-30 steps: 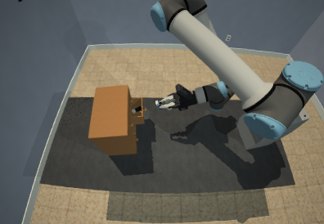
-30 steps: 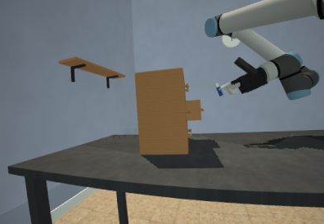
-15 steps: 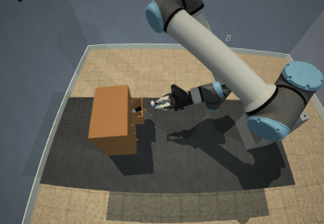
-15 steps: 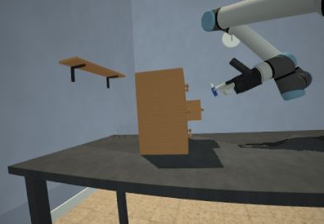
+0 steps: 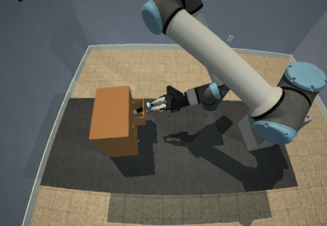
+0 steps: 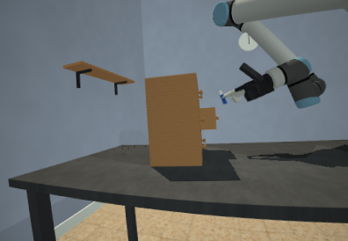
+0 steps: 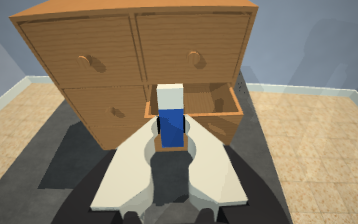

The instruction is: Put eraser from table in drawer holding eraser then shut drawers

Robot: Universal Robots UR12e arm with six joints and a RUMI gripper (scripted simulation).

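Note:
My gripper point(image 7: 171, 116) is shut on the eraser point(image 7: 170, 114), a blue block with a white end. It holds the eraser in the air just in front of the wooden chest point(image 7: 137, 65), above and short of the open drawer point(image 7: 197, 102). That drawer is in the middle row on the right and stands pulled out. A dark object point(image 5: 138, 110) lies inside it in the top view; the wrist view shows only the drawer's floor. The other drawers are shut. The gripper also shows in the top view point(image 5: 149, 105) and in the exterior view point(image 6: 224, 97), level with the chest's upper part point(image 6: 175, 119).
The chest stands upright on the dark table point(image 6: 245, 176). A wooden shelf point(image 6: 97, 72) hangs on the wall to the left. My arm point(image 5: 226, 58) reaches in from the right above the table.

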